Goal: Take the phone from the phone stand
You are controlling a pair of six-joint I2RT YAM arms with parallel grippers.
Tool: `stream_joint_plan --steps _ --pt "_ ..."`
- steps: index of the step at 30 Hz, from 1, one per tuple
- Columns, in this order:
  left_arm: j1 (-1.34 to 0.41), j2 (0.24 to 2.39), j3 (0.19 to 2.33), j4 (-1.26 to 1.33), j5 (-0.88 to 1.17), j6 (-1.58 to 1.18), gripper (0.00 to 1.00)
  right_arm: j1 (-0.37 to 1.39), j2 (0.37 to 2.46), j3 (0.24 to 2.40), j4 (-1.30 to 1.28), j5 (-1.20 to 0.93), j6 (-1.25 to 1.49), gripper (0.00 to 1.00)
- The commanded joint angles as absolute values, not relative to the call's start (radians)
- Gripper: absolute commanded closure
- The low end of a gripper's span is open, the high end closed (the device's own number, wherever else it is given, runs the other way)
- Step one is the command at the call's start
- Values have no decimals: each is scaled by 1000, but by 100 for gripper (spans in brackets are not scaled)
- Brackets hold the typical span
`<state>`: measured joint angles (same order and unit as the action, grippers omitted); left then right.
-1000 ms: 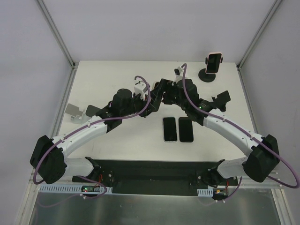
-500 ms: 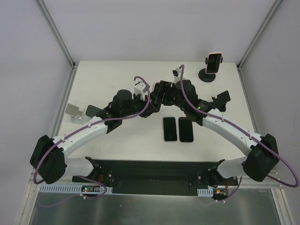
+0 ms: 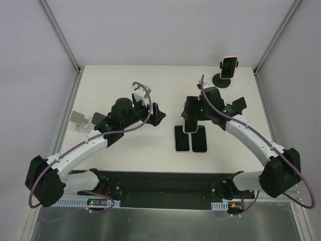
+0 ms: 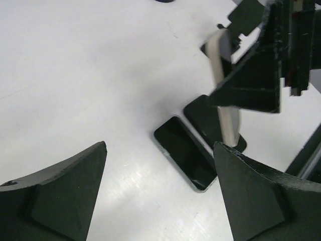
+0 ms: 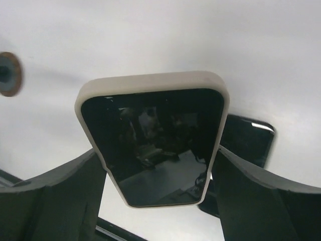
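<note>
While the left gripper [image 3: 158, 114] hangs wide open and empty, the right gripper [image 3: 193, 113] clamps the cream-cased phone [image 5: 153, 140] by its edges, over two dark phones [image 3: 181, 138] lying flat on the table [image 3: 110, 80].

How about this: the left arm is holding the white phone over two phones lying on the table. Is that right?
Not quite. The right gripper holds the white phone, as the right wrist view shows. The left gripper is open and empty. The rest is right: two phones lie on the table below.
</note>
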<state>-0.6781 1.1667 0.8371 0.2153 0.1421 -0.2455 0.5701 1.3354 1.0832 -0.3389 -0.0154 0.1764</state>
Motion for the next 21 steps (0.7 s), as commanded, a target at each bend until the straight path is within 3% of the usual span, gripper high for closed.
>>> stream_joint_plan --steps 1,11,21 --pt "-591 1066 778 178 74 -212 12 409 1282 1059 -550 -97 78 91" --pt "-302 859 699 65 112 -105 5 163 1396 992 -689 -126 -64 88" --pt "-279 854 678 54 109 -60 4 138 1600 1063 -687 -40 -120 85"
